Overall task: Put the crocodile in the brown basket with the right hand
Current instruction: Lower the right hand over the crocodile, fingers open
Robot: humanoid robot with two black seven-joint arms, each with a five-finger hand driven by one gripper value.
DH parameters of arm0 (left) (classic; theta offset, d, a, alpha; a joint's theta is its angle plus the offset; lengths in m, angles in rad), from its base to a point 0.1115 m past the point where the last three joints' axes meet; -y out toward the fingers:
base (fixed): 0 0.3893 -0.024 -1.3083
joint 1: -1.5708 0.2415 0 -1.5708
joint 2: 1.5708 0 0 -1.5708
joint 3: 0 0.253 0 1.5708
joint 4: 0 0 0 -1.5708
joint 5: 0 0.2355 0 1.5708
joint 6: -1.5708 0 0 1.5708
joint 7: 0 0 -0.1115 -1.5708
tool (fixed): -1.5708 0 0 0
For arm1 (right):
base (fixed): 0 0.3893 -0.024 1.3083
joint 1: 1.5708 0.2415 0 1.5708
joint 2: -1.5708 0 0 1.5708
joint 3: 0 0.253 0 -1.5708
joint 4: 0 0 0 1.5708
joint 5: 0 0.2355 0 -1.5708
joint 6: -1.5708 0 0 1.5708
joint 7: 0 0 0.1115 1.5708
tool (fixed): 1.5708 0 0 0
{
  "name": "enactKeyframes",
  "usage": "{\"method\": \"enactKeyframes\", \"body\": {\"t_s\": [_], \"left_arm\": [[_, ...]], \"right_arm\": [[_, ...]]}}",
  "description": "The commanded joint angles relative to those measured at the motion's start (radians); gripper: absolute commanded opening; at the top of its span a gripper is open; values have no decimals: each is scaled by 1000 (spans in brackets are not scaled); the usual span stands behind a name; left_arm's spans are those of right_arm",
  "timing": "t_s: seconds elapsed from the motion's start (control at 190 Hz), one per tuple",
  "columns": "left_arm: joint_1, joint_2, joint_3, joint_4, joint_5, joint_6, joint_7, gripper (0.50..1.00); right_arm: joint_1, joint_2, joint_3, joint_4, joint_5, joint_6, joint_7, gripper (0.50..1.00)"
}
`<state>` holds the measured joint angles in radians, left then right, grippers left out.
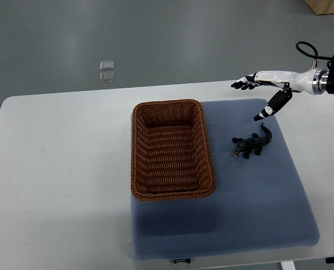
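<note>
1. Top view: right hand (266, 84) enters from the right edge, fingers (243, 85) spread, grasping nothing.
2. Toy crocodile (252, 143) lies on blue mat (251, 197), below the thumb, apart.
3. Brown wicker basket (139, 152) sits left of the fingers.

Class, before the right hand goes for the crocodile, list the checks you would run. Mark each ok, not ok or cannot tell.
1. Right hand open and holding nothing: ok.
2. Crocodile in plain view on the pad, uncovered: ok.
3. Basket upright and empty: ok.
4. Pad between crocodile and basket free of other things: ok.
5. Hand lined up on the crocodile: not ok; it shows beyond the tail, toward the pad's far edge.
6. Hand's height above the pad: cannot tell from one view.
</note>
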<state>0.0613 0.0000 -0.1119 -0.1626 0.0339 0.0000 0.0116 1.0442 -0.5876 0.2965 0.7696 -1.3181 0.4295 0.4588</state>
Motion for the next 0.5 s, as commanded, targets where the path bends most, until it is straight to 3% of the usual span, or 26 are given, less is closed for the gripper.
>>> {"method": "enactKeyframes", "body": {"t_s": [0.0, 0.252, 0.493], "left_arm": [[0, 0, 0, 0, 0, 0, -1, 1000], [0, 0, 0, 0, 0, 0, 1, 1000], [0, 0, 0, 0, 0, 0, -1, 1000]], "right_arm": [[-1, -6, -46, 40, -70, -83, 1, 932], [8, -35, -260, 82, -102, -294, 20, 932], [8, -37, -349, 80, -164, -388, 50, 932]]}}
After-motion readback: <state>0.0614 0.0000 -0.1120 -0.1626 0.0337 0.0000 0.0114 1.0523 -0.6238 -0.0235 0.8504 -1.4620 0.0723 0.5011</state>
